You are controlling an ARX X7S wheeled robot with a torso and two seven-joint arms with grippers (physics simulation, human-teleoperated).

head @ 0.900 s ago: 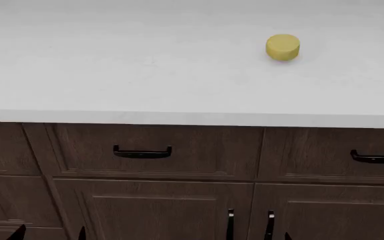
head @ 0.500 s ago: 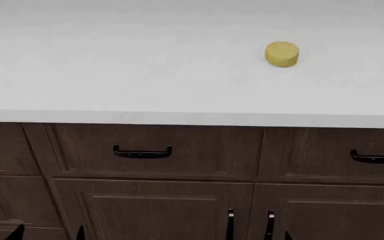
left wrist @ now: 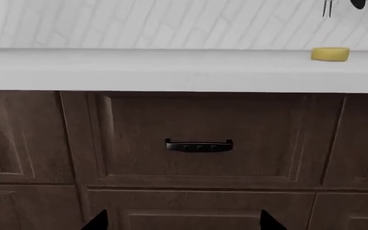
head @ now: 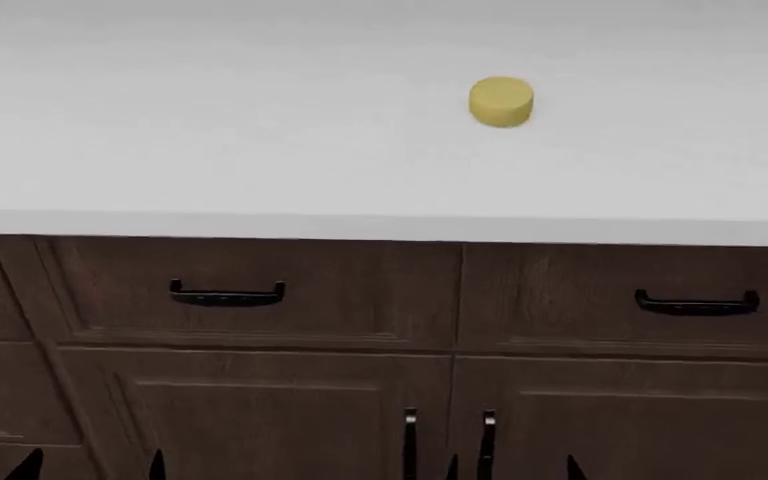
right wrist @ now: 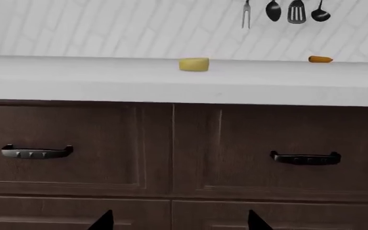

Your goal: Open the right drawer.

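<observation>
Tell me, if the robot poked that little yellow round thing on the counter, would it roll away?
Probably not far. The yellow round thing looks like a short puck lying on its flat face on the white counter, so a poke would likely slide it rather than roll it. Tipped onto its curved edge, it might roll. It looks solid and stiff, not floppy.

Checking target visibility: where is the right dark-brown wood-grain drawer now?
In the head view, the right drawer sits shut at right, beneath the white countertop, beside the left drawer.
</observation>
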